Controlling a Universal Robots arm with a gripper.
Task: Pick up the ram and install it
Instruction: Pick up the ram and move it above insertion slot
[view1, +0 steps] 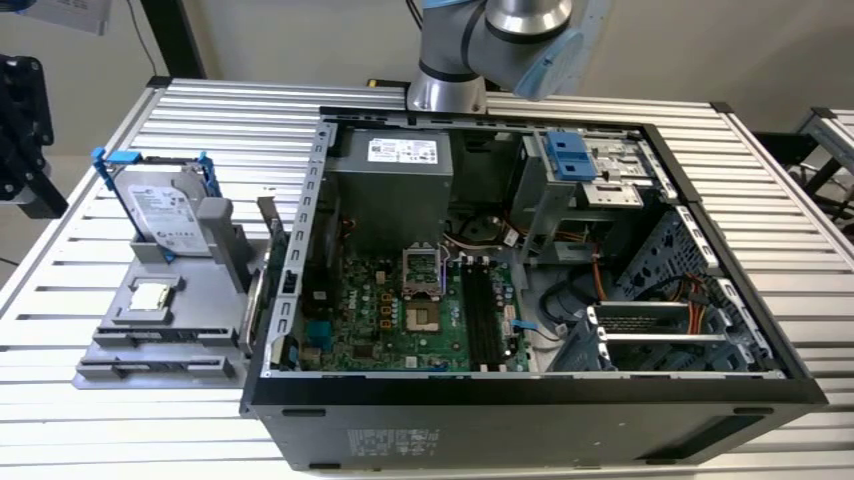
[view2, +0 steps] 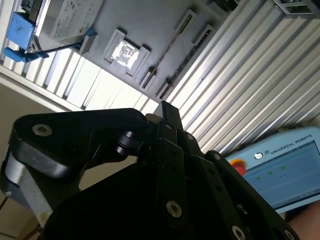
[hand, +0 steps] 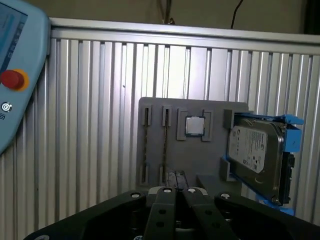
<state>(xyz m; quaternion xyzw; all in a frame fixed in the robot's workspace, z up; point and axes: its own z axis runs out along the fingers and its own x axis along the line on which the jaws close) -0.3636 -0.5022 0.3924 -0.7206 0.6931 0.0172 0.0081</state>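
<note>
The ram (hand: 165, 142) sits in its grey holder (hand: 200, 155); approach step, I judge: my pincer (hand: 176, 176), closed and empty, must open first.

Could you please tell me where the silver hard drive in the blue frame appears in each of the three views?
Exterior view: the silver hard drive in its blue frame stands on the grey fixture, at the exterior view's left of the open computer case.
First wrist view: the drive stands at one end of the fixture.
Second wrist view: the drive, at the fixture's end.
Shared landmark: the small square processor chip beside it.
</note>
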